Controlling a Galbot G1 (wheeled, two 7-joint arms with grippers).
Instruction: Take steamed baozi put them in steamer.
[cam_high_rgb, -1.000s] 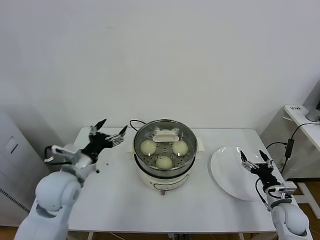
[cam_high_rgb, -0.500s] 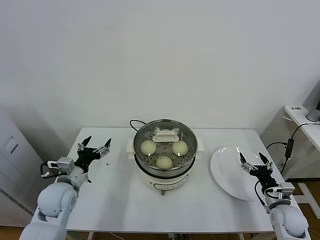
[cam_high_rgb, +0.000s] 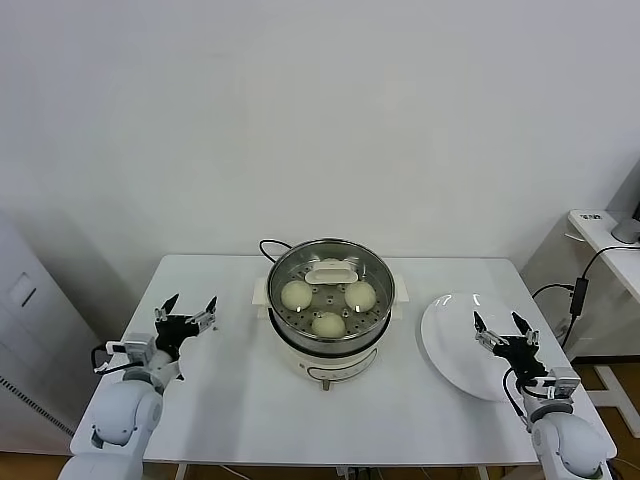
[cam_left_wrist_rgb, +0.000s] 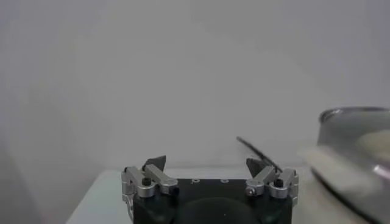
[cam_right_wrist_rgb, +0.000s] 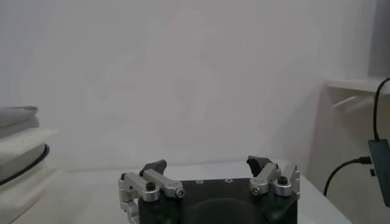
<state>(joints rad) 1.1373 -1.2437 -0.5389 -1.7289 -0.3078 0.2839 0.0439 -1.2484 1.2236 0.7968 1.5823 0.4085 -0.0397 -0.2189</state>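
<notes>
The steamer (cam_high_rgb: 385, 290) is a shiny steel basket on a white cooker base at the table's middle. Three cream-white steamed baozi lie in it: one on the left (cam_high_rgb: 296, 294), one on the right (cam_high_rgb: 360, 294), one in front (cam_high_rgb: 328, 324). A white oblong piece (cam_high_rgb: 332, 271) sits at the basket's back. My left gripper (cam_high_rgb: 186, 312) hovers open and empty near the table's left edge, well away from the steamer (cam_left_wrist_rgb: 356, 114). My right gripper (cam_high_rgb: 504, 330) stands open and empty over the white plate (cam_high_rgb: 450, 335). Both wrist views show wide, empty jaws: left gripper (cam_left_wrist_rgb: 207, 164), right gripper (cam_right_wrist_rgb: 207, 165).
The plate on the right holds nothing. A black cord (cam_high_rgb: 268, 246) loops behind the steamer. A side table (cam_high_rgb: 600, 225) with a hanging cable (cam_high_rgb: 578, 292) stands beyond the table's right edge. A white wall rises behind.
My left arm has drawn back and down from beside the steamer to the table's left edge. My right gripper has shifted slightly nearer. Both have stayed open.
</notes>
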